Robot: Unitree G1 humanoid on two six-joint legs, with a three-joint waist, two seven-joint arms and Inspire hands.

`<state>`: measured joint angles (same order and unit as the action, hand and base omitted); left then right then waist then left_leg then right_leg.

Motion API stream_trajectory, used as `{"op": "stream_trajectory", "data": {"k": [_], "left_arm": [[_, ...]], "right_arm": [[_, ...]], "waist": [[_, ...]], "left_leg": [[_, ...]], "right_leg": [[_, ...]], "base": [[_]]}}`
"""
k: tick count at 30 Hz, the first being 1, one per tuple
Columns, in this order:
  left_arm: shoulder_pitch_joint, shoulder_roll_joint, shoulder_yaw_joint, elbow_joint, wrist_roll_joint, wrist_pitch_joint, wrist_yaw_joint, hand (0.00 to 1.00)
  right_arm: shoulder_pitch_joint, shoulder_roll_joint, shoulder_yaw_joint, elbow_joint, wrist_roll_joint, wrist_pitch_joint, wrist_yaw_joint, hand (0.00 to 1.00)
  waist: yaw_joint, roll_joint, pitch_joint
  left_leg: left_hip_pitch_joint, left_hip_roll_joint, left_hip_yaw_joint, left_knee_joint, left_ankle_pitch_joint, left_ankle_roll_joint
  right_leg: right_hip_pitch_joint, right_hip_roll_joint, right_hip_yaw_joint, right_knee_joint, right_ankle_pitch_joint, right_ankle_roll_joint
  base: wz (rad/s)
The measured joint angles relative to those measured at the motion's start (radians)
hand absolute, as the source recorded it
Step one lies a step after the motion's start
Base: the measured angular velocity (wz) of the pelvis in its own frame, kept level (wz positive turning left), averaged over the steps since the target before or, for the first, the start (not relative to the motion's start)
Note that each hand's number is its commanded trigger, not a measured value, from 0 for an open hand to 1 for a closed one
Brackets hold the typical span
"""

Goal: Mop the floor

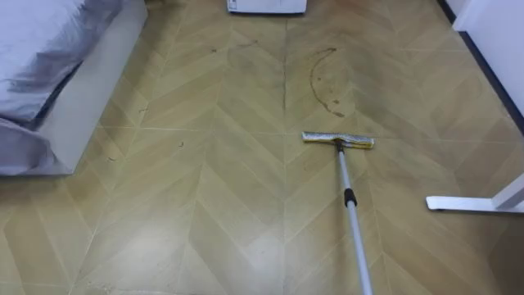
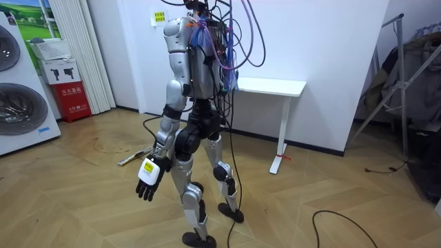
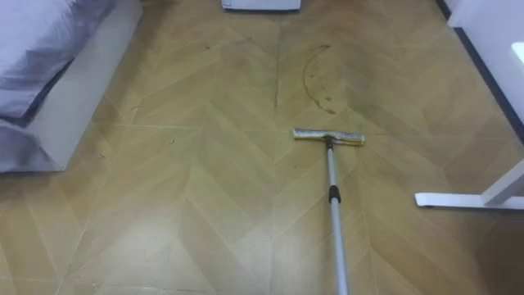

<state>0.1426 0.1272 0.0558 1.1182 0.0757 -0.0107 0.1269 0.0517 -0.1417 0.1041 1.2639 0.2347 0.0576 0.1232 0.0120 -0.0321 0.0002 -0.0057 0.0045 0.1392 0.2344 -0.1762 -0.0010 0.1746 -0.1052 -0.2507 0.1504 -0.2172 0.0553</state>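
Since the handle (image 1: 354, 221) of the mop runs off the near edge of the eye views, what grips it cannot be told, and the stroke is best planned from how the mop lies. At the left edge of the floor (image 1: 205, 205) stands the bed (image 1: 90, 98), well apart from the work and no obstacle if strokes keep to the middle. In the room view the left hand (image 2: 148, 180) hangs by the thigh, fingers loose and apart, holding nothing. I judge it would serve better on the handle, since two holds steady a long pole. Toward the floor's far edge, short of the white appliance (image 1: 266, 5), a dark curved stain (image 1: 312, 78) marks the boards. The mop head (image 1: 337, 140) lies flat on the near side of it, crosswise to the handle, not touching the mark. The push probably wants to go straight forward over the arc, head flat and pressed down, then back along the same line. Near the floor's right edge the white table foot (image 1: 467, 203) lies beside the handle's path. A sideways swing could knock it, so keep strokes narrow there.
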Motion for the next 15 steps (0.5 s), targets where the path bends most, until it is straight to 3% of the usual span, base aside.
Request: {"op": "stream_trajectory", "data": {"k": [9, 15], "left_arm": [[0.0, 0.0, -0.001, 0.0, -0.007, -0.005, 0.0, 0.0], [-0.006, 0.0, 0.001, 0.005, -0.007, -0.005, 0.0, 0.0]], "right_arm": [[-0.007, 0.0, 0.0, 0.01, 0.0, -0.001, -0.001, 1.0], [-0.012, -0.002, -0.001, 0.012, -0.001, -0.003, -0.007, 1.0]], "waist": [[0.0, -0.004, 0.005], [-0.001, 0.008, 0.0026]], "left_leg": [[-0.002, 0.0, 0.0, 0.001, 0.0, 0.0], [-0.023, 0.001, -0.002, 0.007, 0.0, 0.0]], "right_leg": [[0.0, 0.0, 0.002, 0.0, 0.0, 0.0], [-0.017, 0.0, -0.001, 0.0, 0.0, 0.0]], "base": [[0.0], [0.0]]}}
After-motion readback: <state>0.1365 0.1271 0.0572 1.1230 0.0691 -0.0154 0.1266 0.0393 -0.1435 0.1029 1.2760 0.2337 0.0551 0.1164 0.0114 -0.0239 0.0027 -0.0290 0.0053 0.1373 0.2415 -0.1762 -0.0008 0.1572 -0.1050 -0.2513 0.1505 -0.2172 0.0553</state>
